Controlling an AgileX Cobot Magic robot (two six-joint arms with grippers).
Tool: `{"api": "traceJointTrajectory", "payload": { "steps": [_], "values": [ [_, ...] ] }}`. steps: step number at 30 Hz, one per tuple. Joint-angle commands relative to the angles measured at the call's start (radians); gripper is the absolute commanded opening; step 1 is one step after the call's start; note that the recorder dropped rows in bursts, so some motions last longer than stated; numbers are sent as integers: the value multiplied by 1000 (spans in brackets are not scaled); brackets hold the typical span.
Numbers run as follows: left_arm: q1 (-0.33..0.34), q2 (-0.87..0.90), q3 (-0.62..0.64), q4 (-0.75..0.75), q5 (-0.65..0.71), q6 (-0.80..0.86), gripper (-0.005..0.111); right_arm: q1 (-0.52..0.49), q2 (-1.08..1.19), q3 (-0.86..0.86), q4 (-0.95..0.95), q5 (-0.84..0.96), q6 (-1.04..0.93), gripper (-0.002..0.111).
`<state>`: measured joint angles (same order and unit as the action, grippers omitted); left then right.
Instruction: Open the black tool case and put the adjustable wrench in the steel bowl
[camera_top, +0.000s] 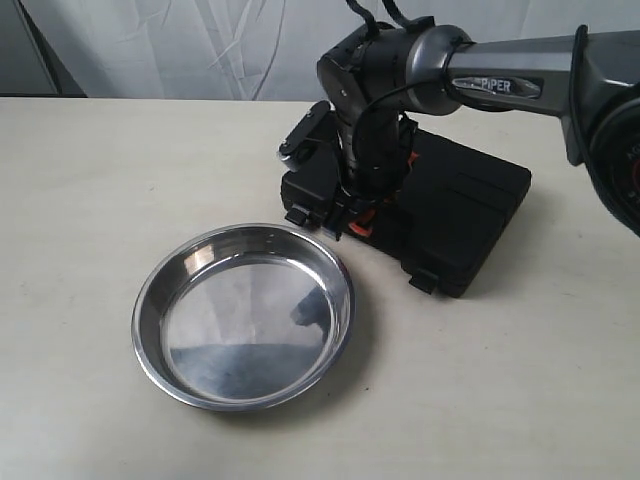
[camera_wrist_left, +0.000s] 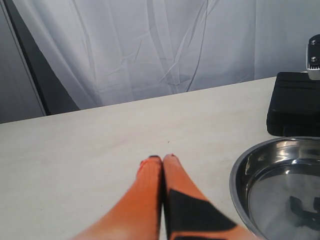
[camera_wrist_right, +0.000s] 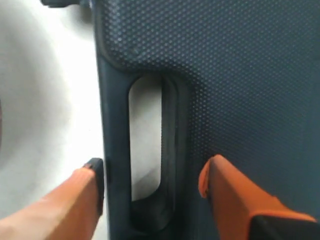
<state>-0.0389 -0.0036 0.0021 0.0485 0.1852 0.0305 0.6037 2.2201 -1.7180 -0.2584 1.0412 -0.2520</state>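
Black tool case (camera_top: 470, 220) lies flat and closed on the table (camera_top: 80, 200), handle edge toward the steel bowl (camera_top: 140, 330). The bowl sits just in front of it, empty. The adjustable wrench is nowhere in view and is presumably inside the case.

Right hand (camera_wrist_right: 151, 170) is down at the case's front edge with its fingers spread. One finger is outside the edge on the table side, the other over the pebbled lid. The moulded handle bar (camera_wrist_right: 115, 150) lies between them, not yet pinched.

Left hand (camera_wrist_left: 162, 159) has its fingers pressed together and holds nothing. It is held well above bare table, beside the bowl.

Two latches (camera_top: 297, 213) stick out along the front edge. Whether they are released cannot be told.

Handling, as judged:
- The case is rigid plastic, and the textured lid should give fair friction.
- It is probably weighted by tools, so the base may stay put as the lid lifts, though it could slide on the smooth table.
- The best hold looks like the handle bar or the lid lip at the front edge, away from the hinge.
- The wrench would be small, hard and slick metal, so a grip across the slim handle suits it.
- The bowl is light and polished and could skid if bumped.
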Motion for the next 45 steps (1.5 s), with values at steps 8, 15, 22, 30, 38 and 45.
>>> {"api": "traceJointTrajectory", "payload": {
  "steps": [8,15,22,30,38,45],
  "values": [
    [-4,4,-2,-2,-5,-1,0,-4,57,0,66,1,-1,46],
    [-4,4,-2,-2,-5,-1,0,-4,43,0,134,19,-1,43],
    [-4,4,-2,-2,-5,-1,0,-4,-9,0,180,22,-6,51],
    [-4,4,-2,-2,-5,-1,0,6,-11,0,197,23,-8,50],
    [-4,4,-2,-2,-5,-1,0,6,-11,0,82,17,29,50],
    [-4,4,-2,-2,-5,-1,0,6,-11,0,91,5,46,50]
  ]
}}
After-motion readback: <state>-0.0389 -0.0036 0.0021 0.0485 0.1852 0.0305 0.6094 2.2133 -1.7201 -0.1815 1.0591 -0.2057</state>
